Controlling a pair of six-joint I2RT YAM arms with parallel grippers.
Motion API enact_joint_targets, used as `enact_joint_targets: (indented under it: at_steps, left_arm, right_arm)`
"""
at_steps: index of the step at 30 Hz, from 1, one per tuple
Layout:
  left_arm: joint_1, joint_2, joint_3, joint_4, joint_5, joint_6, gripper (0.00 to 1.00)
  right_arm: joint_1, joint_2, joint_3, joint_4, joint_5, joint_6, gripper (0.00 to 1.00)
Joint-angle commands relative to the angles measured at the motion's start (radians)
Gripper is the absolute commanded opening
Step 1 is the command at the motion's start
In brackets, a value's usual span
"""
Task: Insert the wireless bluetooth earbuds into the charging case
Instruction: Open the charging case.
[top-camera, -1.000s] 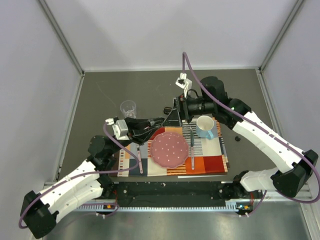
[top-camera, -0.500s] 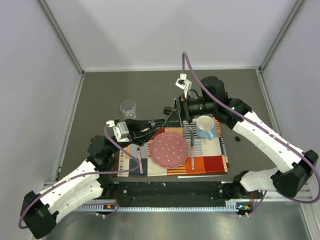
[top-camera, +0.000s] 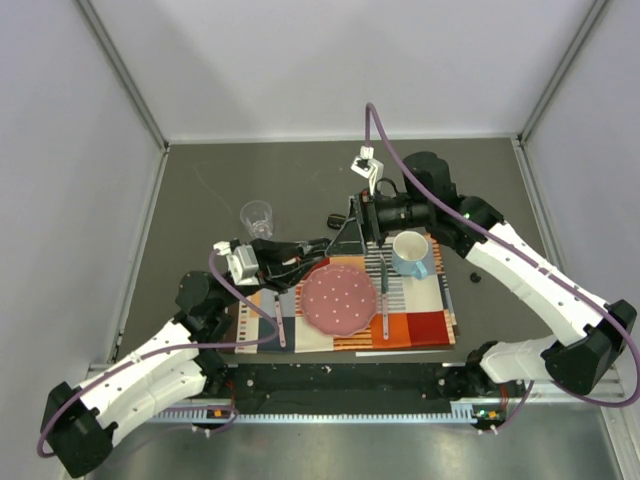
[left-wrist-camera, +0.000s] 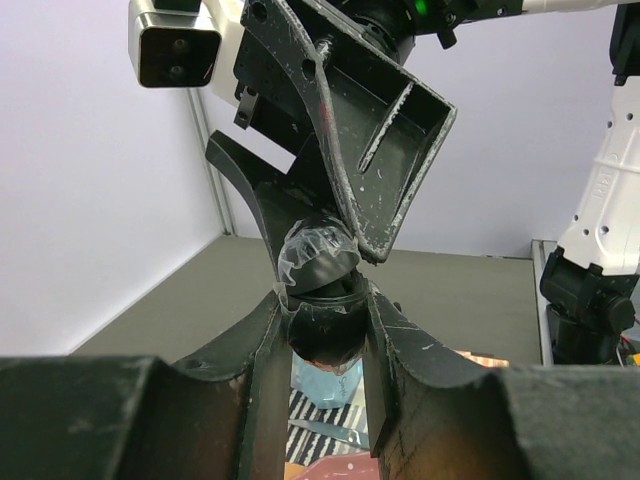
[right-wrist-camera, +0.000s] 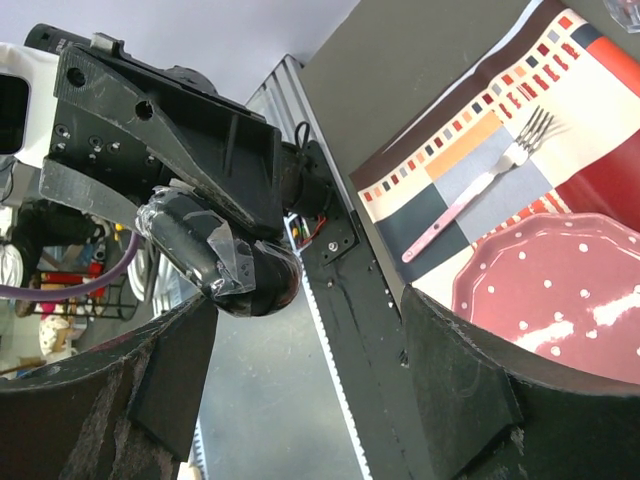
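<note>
— Left of the placemat (top-camera: 420, 325), what stands there?
— A clear glass (top-camera: 257, 215), upright on the tabletop (top-camera: 200, 190). Next comes the left gripper (left-wrist-camera: 325, 300): its fingers (left-wrist-camera: 262, 350) are pinching the charging case (left-wrist-camera: 325, 340), a glossy black rounded lump held in the air near the mat's far edge.
— And further right?
— On the mat, a fork (top-camera: 278, 318), a pink plate (top-camera: 338, 298) and a blue mug (top-camera: 412, 253). The right gripper (right-wrist-camera: 308, 310) faces the left one, its fingers (right-wrist-camera: 455, 380) spread to either side of the case; whether they touch it I cannot tell.
— The earbuds?
— I cannot make them out
</note>
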Motion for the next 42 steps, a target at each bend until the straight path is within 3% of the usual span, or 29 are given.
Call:
enact_joint_targets:
  at_steps: [1, 16, 34, 38, 42]
  left_arm:
    - [-0.020, -0.007, 0.012, 0.052, 0.146, -0.021, 0.00]
    - [-0.020, -0.010, 0.002, 0.067, 0.116, -0.045, 0.00]
    - [-0.020, -0.050, -0.043, 0.044, -0.118, -0.071, 0.00]
    - [-0.020, -0.053, -0.046, 0.048, -0.127, -0.065, 0.00]
    - [-0.020, -0.064, -0.047, 0.053, -0.130, -0.062, 0.00]
  right_arm:
    - [-0.021, 0.029, 0.052, 0.106, 0.086, 0.013, 0.73]
    - [-0.023, 0.029, 0.051, 0.112, 0.085, 0.019, 0.73]
    - [-0.038, -0.057, 0.054, 0.121, 0.044, 0.013, 0.76]
    - [-0.075, -0.123, 0.032, 0.122, 0.073, 0.014, 0.77]
    - [-0.206, -0.187, -0.021, 0.112, 0.077, 0.045, 0.77]
